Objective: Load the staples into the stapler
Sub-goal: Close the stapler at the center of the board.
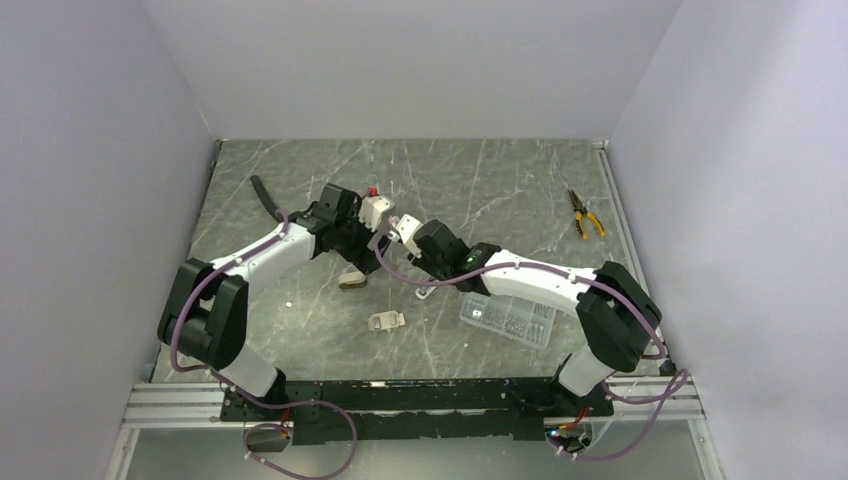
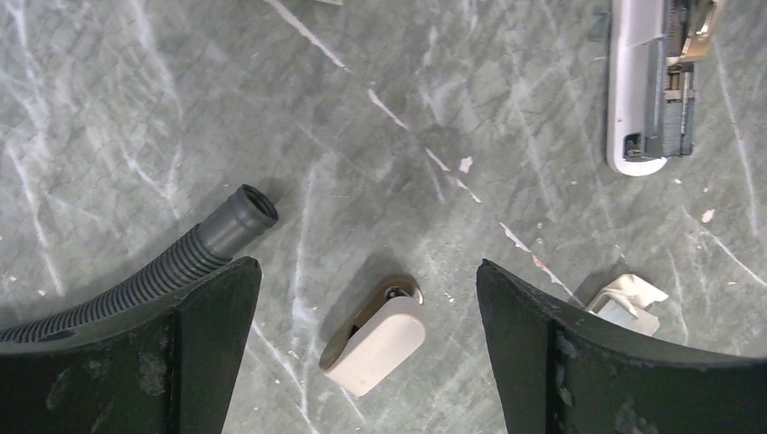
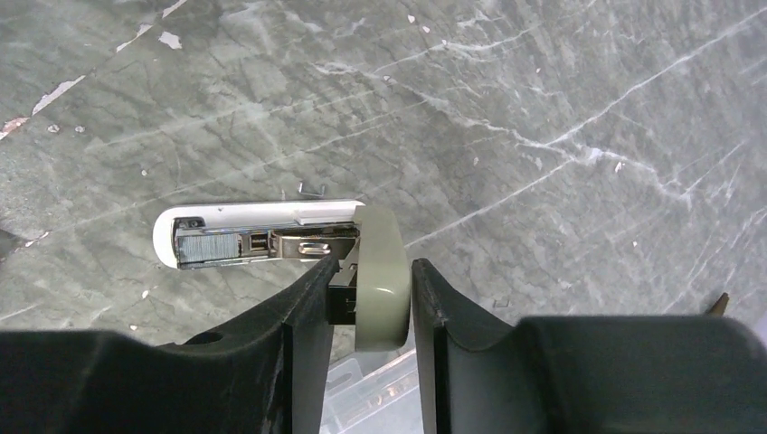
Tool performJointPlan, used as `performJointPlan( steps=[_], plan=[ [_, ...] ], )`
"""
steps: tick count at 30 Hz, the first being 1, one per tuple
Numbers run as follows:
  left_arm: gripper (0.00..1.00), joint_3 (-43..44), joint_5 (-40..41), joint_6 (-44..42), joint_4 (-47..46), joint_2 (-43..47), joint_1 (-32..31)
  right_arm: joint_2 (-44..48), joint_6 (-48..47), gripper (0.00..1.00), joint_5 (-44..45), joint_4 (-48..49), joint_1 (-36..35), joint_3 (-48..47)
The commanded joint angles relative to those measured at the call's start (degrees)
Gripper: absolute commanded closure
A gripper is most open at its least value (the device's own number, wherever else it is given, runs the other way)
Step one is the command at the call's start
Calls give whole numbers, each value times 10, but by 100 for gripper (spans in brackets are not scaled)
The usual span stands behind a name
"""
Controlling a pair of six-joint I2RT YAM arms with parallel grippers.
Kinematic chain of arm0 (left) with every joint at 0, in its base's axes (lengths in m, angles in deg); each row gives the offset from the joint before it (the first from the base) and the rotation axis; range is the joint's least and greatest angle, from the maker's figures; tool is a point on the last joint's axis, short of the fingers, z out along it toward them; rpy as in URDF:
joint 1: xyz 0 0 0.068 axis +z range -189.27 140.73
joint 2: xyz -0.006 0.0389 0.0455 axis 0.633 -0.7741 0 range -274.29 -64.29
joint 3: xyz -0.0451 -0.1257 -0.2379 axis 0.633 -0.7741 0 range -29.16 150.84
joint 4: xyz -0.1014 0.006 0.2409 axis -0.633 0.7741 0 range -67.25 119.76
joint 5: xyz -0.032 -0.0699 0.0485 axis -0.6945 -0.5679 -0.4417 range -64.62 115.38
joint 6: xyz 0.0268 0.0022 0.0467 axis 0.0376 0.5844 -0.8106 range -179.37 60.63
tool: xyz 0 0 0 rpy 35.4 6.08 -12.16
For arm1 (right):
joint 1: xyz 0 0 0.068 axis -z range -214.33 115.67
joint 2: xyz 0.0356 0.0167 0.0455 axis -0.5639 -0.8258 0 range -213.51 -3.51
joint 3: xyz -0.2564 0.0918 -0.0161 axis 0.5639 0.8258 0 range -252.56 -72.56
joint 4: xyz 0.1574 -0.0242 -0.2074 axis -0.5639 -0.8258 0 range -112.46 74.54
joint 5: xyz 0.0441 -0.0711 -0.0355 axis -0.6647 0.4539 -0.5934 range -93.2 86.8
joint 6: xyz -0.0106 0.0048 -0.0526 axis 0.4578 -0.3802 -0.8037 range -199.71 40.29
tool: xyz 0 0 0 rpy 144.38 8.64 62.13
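We look down on the grey marbled table (image 1: pixel 480 180), and the action sits right around its middle. There lies the small olive-grey stapler with the silver-white metal base (image 3: pixel 253 221), swung open: the base and channel lie flat on the table while the rounded top arm stands up from them at the hinge end. In the open channel we spot a ribbed grey strip (image 3: pixel 213 250) near the rounded tip; it looks like staples, though we cannot swear to it.

The right gripper (image 3: pixel 375 271) has its two black fingers drawn in narrow around that raised top arm, one on each side, and we call that a hold on the stapler.

Over to the left gripper (image 2: pixel 366 271): its fingers stand spread wide with nothing between them but table. It hangs above a small beige plastic piece with a brass-coloured metal edge (image 2: pixel 375 336), which lies flat and touches neither finger. A black corrugated hose (image 2: pixel 181 262) runs under the one finger, and a small white folded scrap (image 2: pixel 626 303) peeks out beside the other.

Toward the near edge, right of the stapler, sits the clear plastic compartment box of metal bits (image 1: pixel 510 318). Close to the right edge, in the far half, lie yellow-handled pliers (image 1: pixel 586 215).
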Motion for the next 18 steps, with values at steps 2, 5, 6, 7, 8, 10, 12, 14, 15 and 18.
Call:
performJointPlan(
  steps=[2,5,6,7,8,10,12,14,15,18],
  plan=[
    [6,-2,18,4,-1,19,15,0,-11,57,57,44,-16,10],
    [6,-5,21,2,-4,21,17,-2,-12,49,64,47,-24,10],
    [6,-6,22,0,-4,21,17,-3,-11,47,63,46,-26,8],
    [6,-5,23,-2,-4,21,17,-2,-11,44,62,42,-26,5],
    [6,-5,25,-3,-4,21,17,0,-10,41,56,39,-26,0],
    [6,-4,25,-8,-4,21,17,9,-9,32,38,32,-26,-8],
    [5,0,28,-14,-3,20,17,21,-12,25,3,28,-26,-13],
    [5,9,31,-20,3,18,17,37,-22,15,-51,23,-25,-14],
    [5,13,33,-21,6,17,16,45,-26,13,-74,20,-25,-12],
    [5,25,35,-26,11,17,16,65,-45,7,-155,-1,-25,-17]
  ],
)
